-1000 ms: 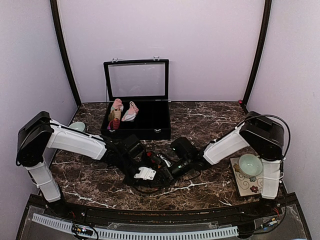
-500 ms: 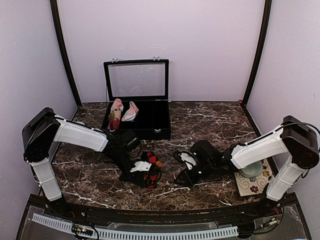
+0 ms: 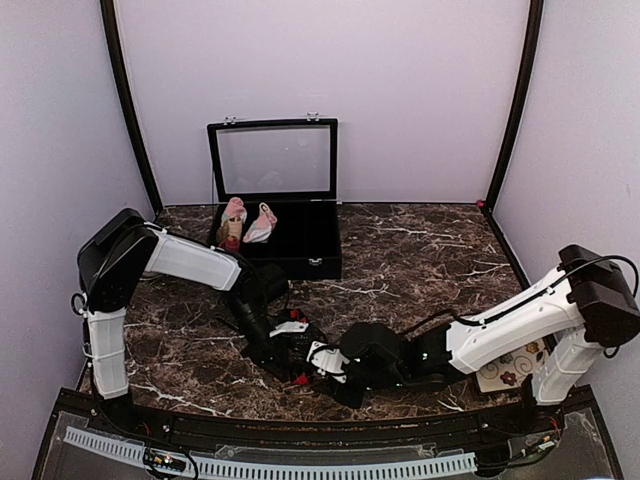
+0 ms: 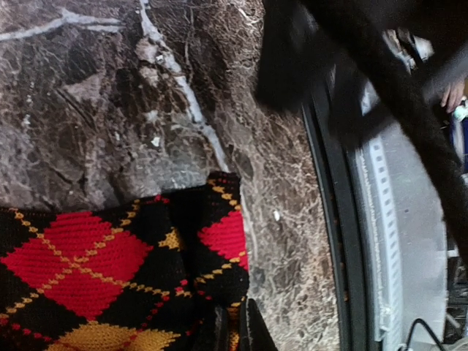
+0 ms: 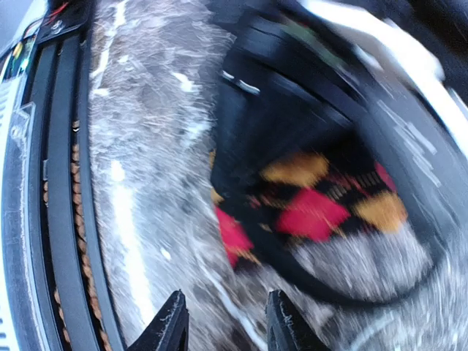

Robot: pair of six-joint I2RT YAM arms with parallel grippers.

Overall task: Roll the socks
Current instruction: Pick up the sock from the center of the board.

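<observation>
Near the front edge of the tabletop [image 3: 420, 250], the left gripper [image 4: 232, 333] seemingly pinches the black argyle sock [image 4: 110, 270]; the right gripper [image 5: 227, 322] hovers beside it, fingers spread.

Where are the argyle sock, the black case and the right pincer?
argyle sock [image 4: 73, 256], left wrist view, on a red diamond.
black case [image 3: 290, 268], top view, on its front wall.
right pincer [image 5: 225, 300], right wrist view, midway between fingertips.

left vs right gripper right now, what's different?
The left gripper is shut, pinching the edge of the argyle sock; the right gripper is open with nothing between its fingers. The left gripper touches the sock, while the right gripper hangs over the bare marble table beside it. Shared: both are down low by the same sock.
</observation>
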